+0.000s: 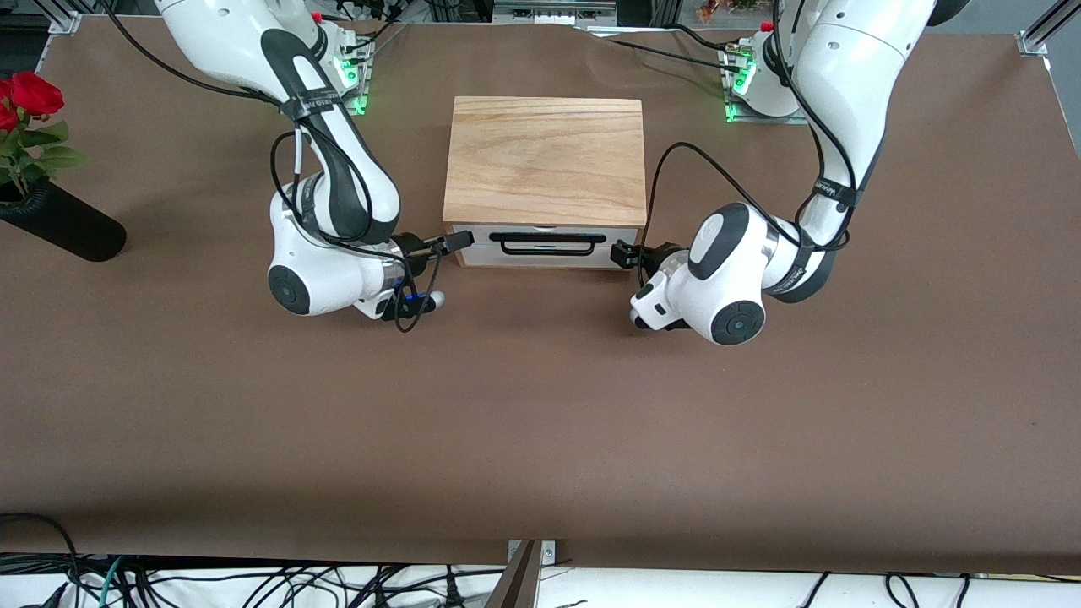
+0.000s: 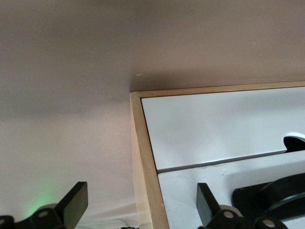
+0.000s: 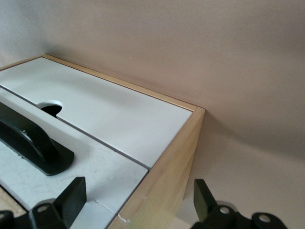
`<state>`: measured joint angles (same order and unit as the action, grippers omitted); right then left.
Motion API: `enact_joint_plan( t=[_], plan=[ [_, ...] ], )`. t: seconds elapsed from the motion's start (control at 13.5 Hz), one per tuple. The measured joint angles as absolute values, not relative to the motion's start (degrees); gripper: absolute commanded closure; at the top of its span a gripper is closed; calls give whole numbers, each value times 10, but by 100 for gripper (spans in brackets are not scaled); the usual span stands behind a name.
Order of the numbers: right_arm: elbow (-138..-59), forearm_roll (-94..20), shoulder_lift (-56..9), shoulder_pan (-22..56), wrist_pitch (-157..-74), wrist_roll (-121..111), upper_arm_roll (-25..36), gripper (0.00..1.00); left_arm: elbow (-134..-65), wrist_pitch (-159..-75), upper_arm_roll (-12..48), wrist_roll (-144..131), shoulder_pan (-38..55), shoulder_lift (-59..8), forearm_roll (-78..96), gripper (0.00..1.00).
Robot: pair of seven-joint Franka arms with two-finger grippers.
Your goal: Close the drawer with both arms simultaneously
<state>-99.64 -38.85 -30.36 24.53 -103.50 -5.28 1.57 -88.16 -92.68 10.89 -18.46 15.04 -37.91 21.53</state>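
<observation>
The light oak box (image 1: pixel 545 160) stands mid-table. The drawer (image 1: pixel 549 247), with its white front panel and black bar handle (image 1: pixel 553 245), sits flush in the box's front. My right gripper (image 1: pixel 460 241) is at the front corner toward the right arm's end. It is open and straddles the box's wooden edge (image 3: pixel 164 176), with one finger (image 3: pixel 71 195) over the white front. My left gripper (image 1: pixel 623 253) is at the other front corner. It is open and straddles the wooden edge (image 2: pixel 145 191), with one finger (image 2: pixel 206 205) over the drawer front (image 2: pixel 186 195). Neither gripper holds anything.
A black vase (image 1: pixel 63 224) with red roses (image 1: pixel 29 97) lies at the right arm's end of the table. Both arms' green-lit bases (image 1: pixel 355 80) stand farther from the camera than the box. Loose cables (image 1: pixel 253 587) hang below the table's near edge.
</observation>
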Motion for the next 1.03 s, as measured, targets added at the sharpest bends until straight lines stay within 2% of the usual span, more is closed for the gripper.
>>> enact_joint_plan(
  t=[0.3,0.59,0.81,1.03],
  plan=[
    [-968,-358,-295,243,-1036,-55,37,0,-870,-927,105,-184,149,-379,215,0],
    [-891,-266,-286,232,-1037,-57,69,0,-804,-927,89,-184,141,-376,215,0],
    [-837,-213,-283,229,-1036,-57,92,0,-762,-924,84,-184,95,-360,215,0],
    [-814,-121,-251,226,-1024,-58,108,0,-748,-912,84,-174,50,-321,214,0]
  ],
)
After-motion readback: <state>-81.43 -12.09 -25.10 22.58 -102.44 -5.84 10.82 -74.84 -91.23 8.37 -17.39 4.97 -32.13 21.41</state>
